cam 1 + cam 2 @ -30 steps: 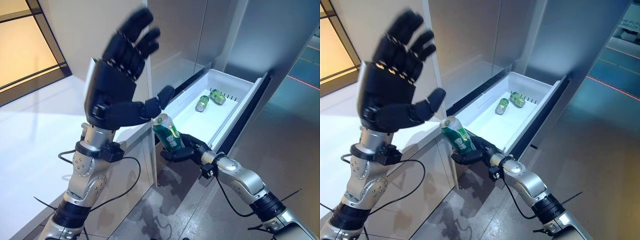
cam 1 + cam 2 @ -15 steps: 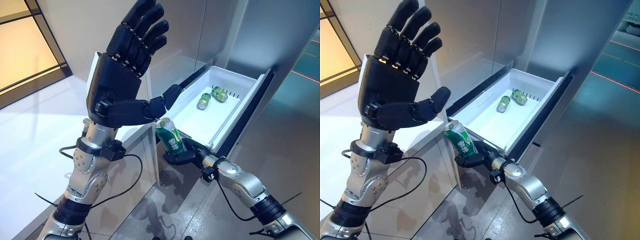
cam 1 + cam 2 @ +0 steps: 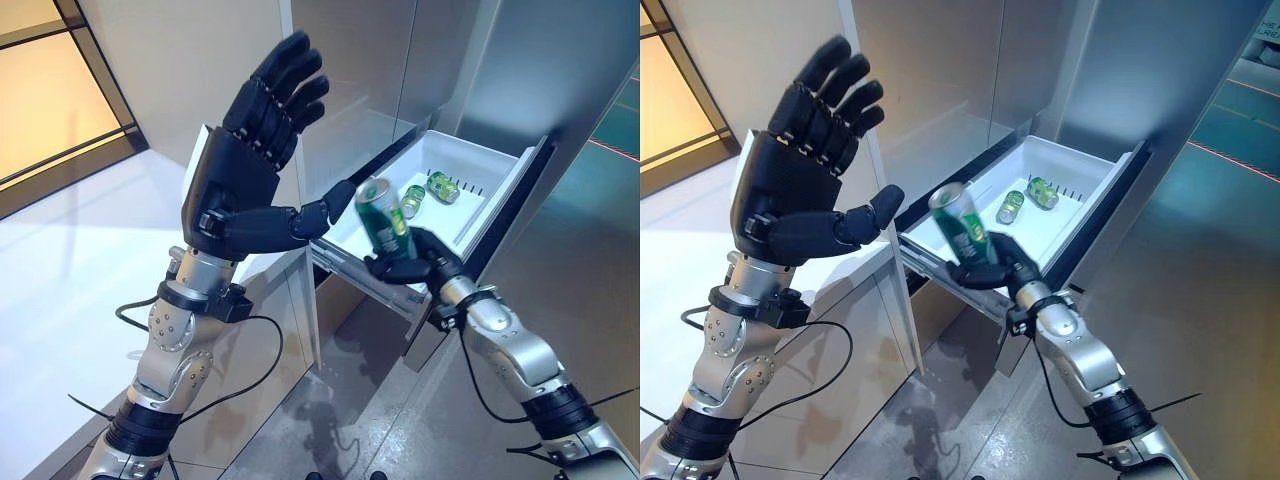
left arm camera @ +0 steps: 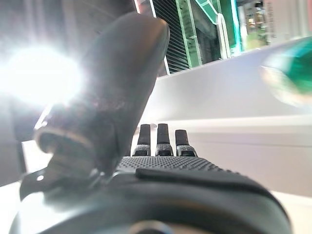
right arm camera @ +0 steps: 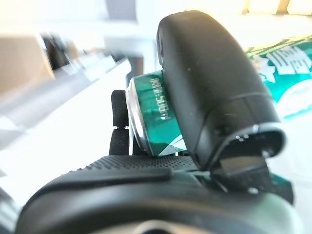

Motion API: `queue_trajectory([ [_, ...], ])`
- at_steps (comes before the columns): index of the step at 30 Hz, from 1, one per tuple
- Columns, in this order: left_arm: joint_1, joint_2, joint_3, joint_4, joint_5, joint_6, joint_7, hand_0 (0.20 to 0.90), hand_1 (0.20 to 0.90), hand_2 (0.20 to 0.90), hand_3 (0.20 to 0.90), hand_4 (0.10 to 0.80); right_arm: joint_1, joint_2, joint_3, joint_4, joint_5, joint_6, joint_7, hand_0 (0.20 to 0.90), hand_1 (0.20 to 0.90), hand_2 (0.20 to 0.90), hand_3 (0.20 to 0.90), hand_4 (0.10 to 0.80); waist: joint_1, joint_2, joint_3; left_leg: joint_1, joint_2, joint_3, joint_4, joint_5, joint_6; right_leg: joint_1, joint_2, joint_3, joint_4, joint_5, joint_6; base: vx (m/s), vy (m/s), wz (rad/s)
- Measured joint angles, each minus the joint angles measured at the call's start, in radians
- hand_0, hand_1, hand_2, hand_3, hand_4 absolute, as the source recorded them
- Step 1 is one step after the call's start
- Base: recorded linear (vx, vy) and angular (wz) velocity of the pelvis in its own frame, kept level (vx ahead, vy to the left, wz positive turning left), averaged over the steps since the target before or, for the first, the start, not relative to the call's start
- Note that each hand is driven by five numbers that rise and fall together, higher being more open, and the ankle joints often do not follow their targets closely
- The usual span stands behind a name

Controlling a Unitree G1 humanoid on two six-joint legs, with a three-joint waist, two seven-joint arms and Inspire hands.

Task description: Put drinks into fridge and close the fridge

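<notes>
Three green cans: one can [image 3: 384, 218] is gripped upright between the curled fingers and thumb of the right hand [image 3: 421, 262], above the near end of the white fridge drawer [image 3: 372, 227]; two cans [image 3: 424, 192] lie beyond its fingertips. The left hand [image 3: 232, 190] is raised, fingers spread, holding nothing. Glossy grey floor [image 3: 560, 300]. The right wrist view alone shows the can's bottom rim under the thumb.

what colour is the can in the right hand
Green, with a silver top and pale markings; the can in the right hand shows best in the left eye view.
</notes>
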Motion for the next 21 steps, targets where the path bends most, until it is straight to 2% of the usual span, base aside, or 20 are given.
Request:
queue_trajectory([
  [3, 0.026, -0.033, 0.007, 0.059, -0.034, 0.067, -0.013, 0.9, 0.9, 0.9, 0.9, 0.8, -0.02, -0.042, -0.024, 0.001, -0.011, -0.008, -0.039, 0.3, 0.3, 0.3, 0.2, 0.1, -0.002, 0.002, 0.003, -0.003, 0.0, -0.008, 0.0, 0.002, -0.001, 0.0, 0.0, -0.01, 0.0, 0.0, 0.0, 0.031, 0.002, 0.09],
  [6, 0.065, -0.062, 0.006, 0.123, -0.083, 0.153, -0.082, 0.9, 0.9, 0.9, 0.9, 0.8, -0.05, -0.098, -0.026, 0.01, -0.031, -0.008, -0.056, 0.3, 0.3, 0.3, 0.2, 0.1, -0.001, 0.001, 0.016, -0.007, 0.0, -0.021, 0.0, 0.007, -0.002, 0.001, 0.0, -0.022, 0.0, 0.0, 0.0, 0.042, 0.007, 0.13],
  [9, 0.095, -0.07, -0.015, 0.174, -0.11, 0.232, -0.156, 0.9, 0.9, 0.9, 0.9, 0.8, -0.09, -0.115, -0.026, 0.06, -0.03, -0.009, -0.058, 0.3, 0.3, 0.3, 0.2, 0.1, 0.004, -0.004, 0.028, -0.008, -0.001, -0.031, 0.0, 0.01, -0.002, 0.003, -0.001, -0.025, 0.0, 0.0, -0.001, 0.05, 0.009, 0.11],
  [15, 0.139, -0.061, -0.142, 0.226, -0.126, 0.423, -0.324, 0.9, 0.9, 0.9, 0.9, 0.8, -0.183, -0.14, -0.022, 0.239, -0.026, -0.009, -0.074, 0.3, 0.3, 0.3, 0.2, 0.1, 0.033, -0.012, 0.054, -0.009, -0.007, -0.065, 0.0, 0.019, -0.002, 0.017, -0.006, -0.055, 0.0, -0.006, 0.001, 0.082, 0.005, 0.17],
  [19, 0.191, -0.037, -0.207, 0.237, -0.126, 0.509, -0.396, 0.9, 0.9, 0.9, 0.9, 0.8, -0.25, -0.15, -0.005, 0.362, -0.026, -0.009, -0.066, 0.3, 0.3, 0.3, 0.2, 0.1, 0.059, -0.011, 0.072, -0.01, -0.01, -0.081, 0.0, 0.021, -0.002, 0.024, -0.008, -0.076, 0.0, -0.011, 0.002, 0.065, 0.004, 0.13],
  [21, 0.2, -0.005, -0.263, 0.264, -0.125, 0.531, -0.418, 0.9, 0.9, 0.9, 0.9, 0.8, -0.291, -0.189, 0.018, 0.425, -0.026, -0.009, -0.045, 0.3, 0.3, 0.3, 0.2, 0.1, 0.068, -0.005, 0.092, -0.014, -0.014, -0.099, 0.0, 0.027, -0.001, 0.026, -0.011, -0.082, 0.0, -0.013, 0.003, -0.01, 0.008, 0.25],
])
